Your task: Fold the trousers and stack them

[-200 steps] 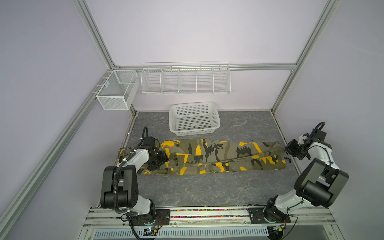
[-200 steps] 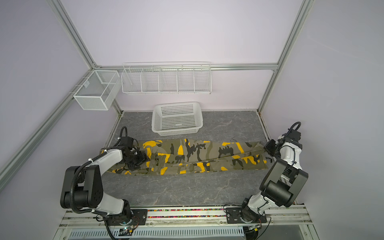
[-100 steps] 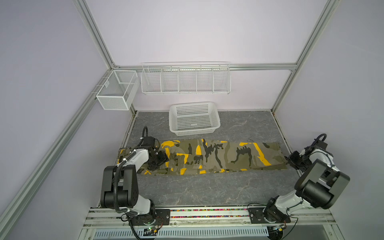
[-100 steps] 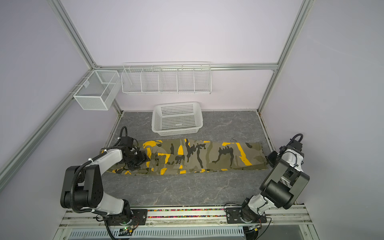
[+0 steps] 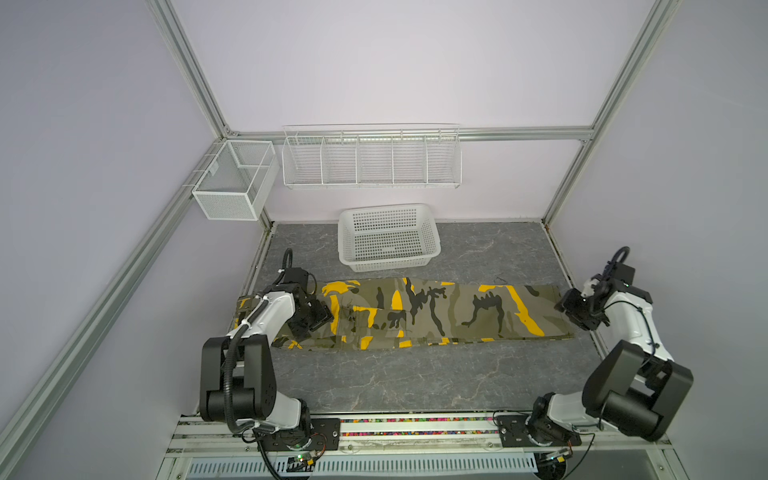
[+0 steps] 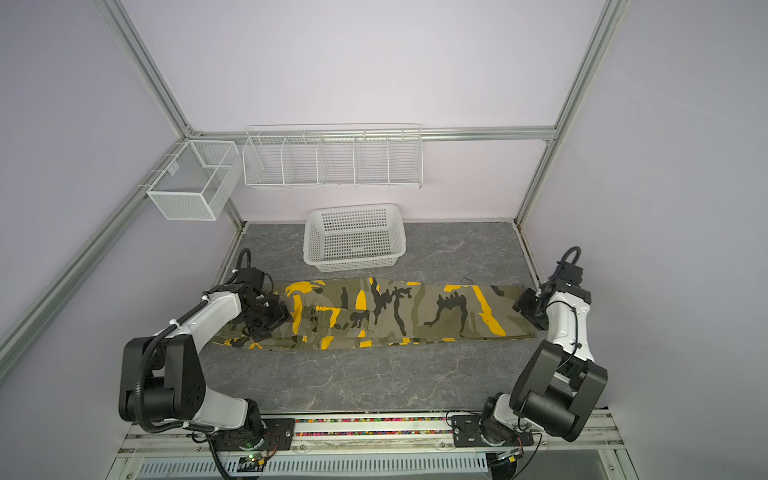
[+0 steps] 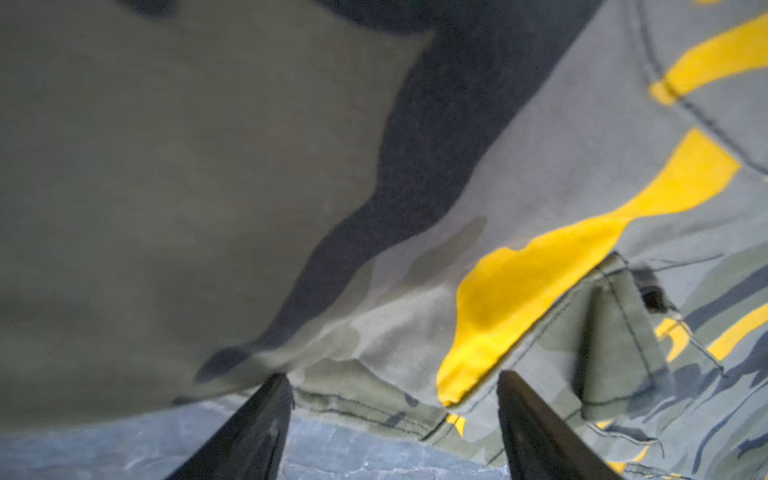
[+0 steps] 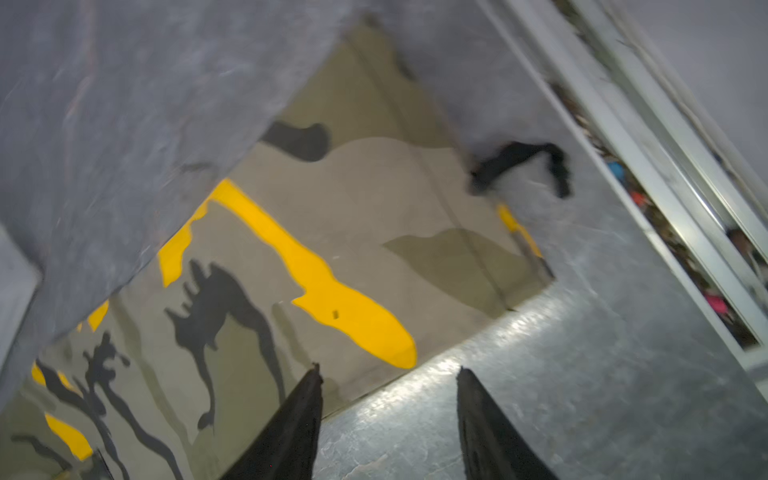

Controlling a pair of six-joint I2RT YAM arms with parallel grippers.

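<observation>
Since 1 s back: the right gripper (image 8: 388, 374) had let go of the cuff and drawn off it, jaws apart, holding nothing. The upper leg now lay flat on the lower. The left gripper (image 7: 390, 378) was unchanged, jaws spread at the waist end, nothing pinched. The trousers (image 5: 436, 316) lay on the table (image 5: 415, 382), long axis left-right, waist toward the left arm, cuffs toward the right.

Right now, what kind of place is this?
Probably a robot test booth, not a home: a metal frame round plain walls, a left arm and right arm bolted down, and a wire rack.
</observation>
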